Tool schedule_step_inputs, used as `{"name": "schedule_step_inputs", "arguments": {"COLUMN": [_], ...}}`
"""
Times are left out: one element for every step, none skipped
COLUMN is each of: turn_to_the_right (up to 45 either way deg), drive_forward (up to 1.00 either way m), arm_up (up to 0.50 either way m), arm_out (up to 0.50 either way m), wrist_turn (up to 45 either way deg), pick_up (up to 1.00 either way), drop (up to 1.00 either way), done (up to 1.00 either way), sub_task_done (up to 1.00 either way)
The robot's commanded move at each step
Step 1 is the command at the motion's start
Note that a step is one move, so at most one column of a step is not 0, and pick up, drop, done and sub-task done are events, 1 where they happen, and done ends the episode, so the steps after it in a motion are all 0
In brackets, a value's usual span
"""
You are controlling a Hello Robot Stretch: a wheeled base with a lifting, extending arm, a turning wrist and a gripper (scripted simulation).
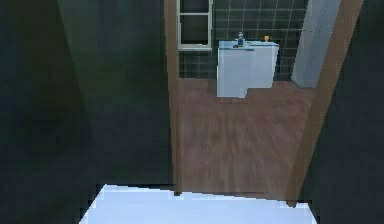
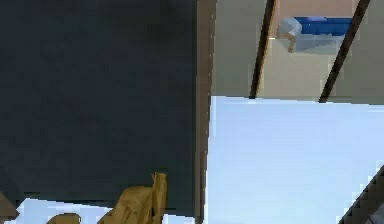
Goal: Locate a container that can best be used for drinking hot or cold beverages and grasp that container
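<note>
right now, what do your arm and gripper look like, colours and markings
Their colours, shapes and markings cannot be told from these pictures. Along the arm side view's bottom edge lie a yellow-brown shape and a pale surface, with a brown upright frame between them.

Beyond the doorway, a reddish-brown plank floor is rendered as wood with a faint sheen. The tall brown door frame is seen as smooth, matt wood. The far wall of small grey-green square tiles looks slightly glossy. A white boxy cabinet is shown smooth and plain. The pale bluish-white floor is given an even, smooth finish, and the dark grey wall a flat matt one. A golden-yellow shape resembles varnished wood
</note>
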Motion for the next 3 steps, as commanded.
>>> {"name": "schedule_step_inputs", "arguments": {"turn_to_the_right": [3.0,0.0,18.0], "drive_forward": [0.00,0.60,0.00], "arm_up": [0.00,0.00,0.00], "arm_out": [0.00,0.00,0.00], "wrist_turn": [0.0,0.0,0.0], "pick_up": [0.00,0.00,0.00], "drop": [0.00,0.00,0.00], "done": [0.00,0.00,0.00], "sub_task_done": [0.00,0.00,0.00]}}
